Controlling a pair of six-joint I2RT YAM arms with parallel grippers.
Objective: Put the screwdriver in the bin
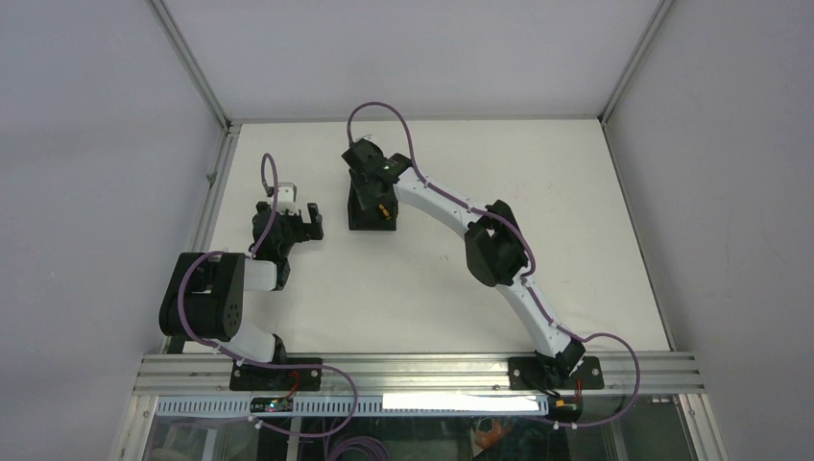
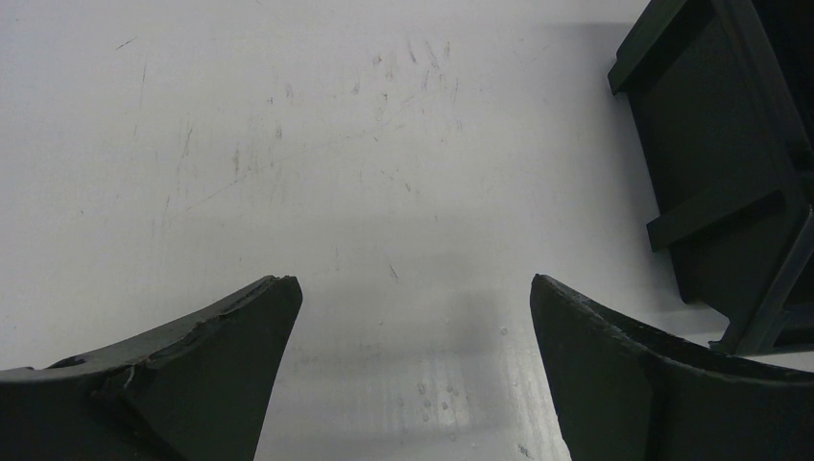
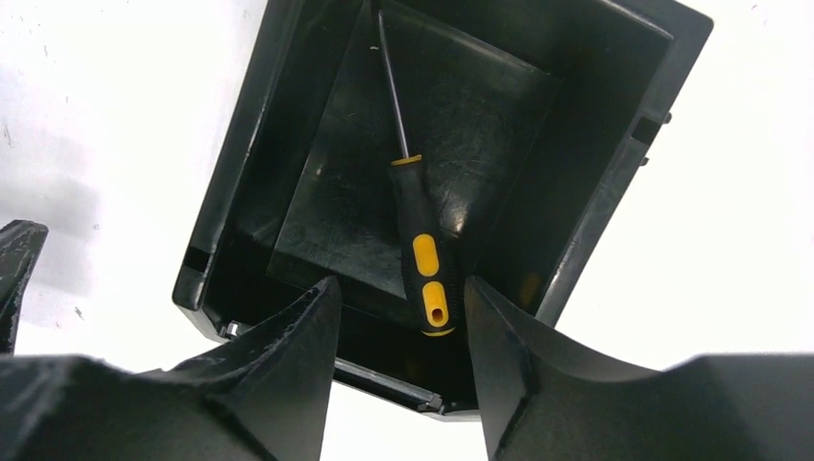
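Note:
The screwdriver [image 3: 423, 261], with a black-and-yellow handle and a thin dark shaft, lies inside the black bin [image 3: 614, 163]. Its handle end is by the near wall and its tip points to the far wall. My right gripper [image 3: 401, 283] is open just above the bin's near wall, and its fingers do not touch the handle. In the top view the right gripper [image 1: 370, 187] hangs over the bin [image 1: 357, 223], and a bit of yellow handle [image 1: 382, 209] shows. My left gripper [image 2: 413, 280] is open and empty above bare table, left of the bin [image 2: 730, 163].
The white table [image 1: 538, 192] is walled by grey panels and aluminium posts at the back and sides. The left arm's folded body [image 1: 211, 298] sits near the front left. An aluminium rail [image 1: 413, 370] runs along the near edge.

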